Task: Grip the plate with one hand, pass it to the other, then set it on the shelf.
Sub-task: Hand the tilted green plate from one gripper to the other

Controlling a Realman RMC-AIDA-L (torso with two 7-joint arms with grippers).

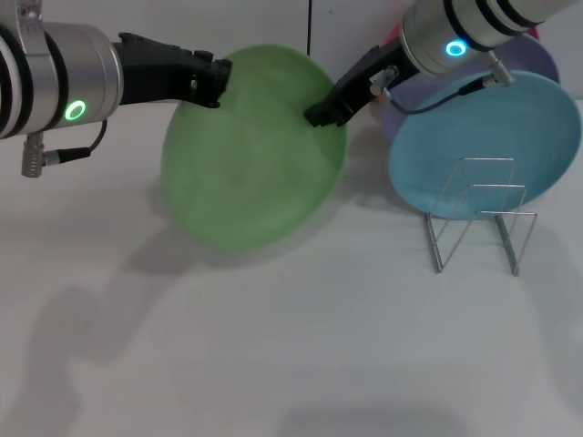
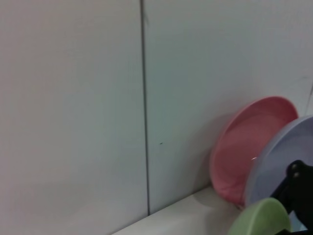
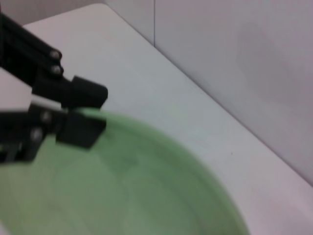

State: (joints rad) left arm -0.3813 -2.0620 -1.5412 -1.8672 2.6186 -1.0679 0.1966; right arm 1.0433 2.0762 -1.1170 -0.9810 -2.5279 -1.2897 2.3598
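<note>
The plate (image 1: 250, 159) is matte light green, plain, between 2 black grippers: the left gripper (image 1: 211, 80) on a silver arm with a green light, the right gripper (image 1: 326, 111) under a blue-cyan ring. Beyond the right fingers: a sky-blue plate (image 1: 483, 146), lavender plate (image 2: 279, 156), pink plate (image 2: 247, 144), silver wire rack (image 1: 478, 218).

**Both arms reach in, grippers meeting at one plate**

The left arm, its light glowing green, stretches in level from the side, and the left gripper (image 1: 215, 80) is open around the upper left rim of the green plate (image 1: 250, 155), one finger on each side. The right arm, ringed in blue, slants down from above; the right gripper (image 1: 321, 113) sits at the plate's upper right edge, its finger spread hidden from here.
</note>
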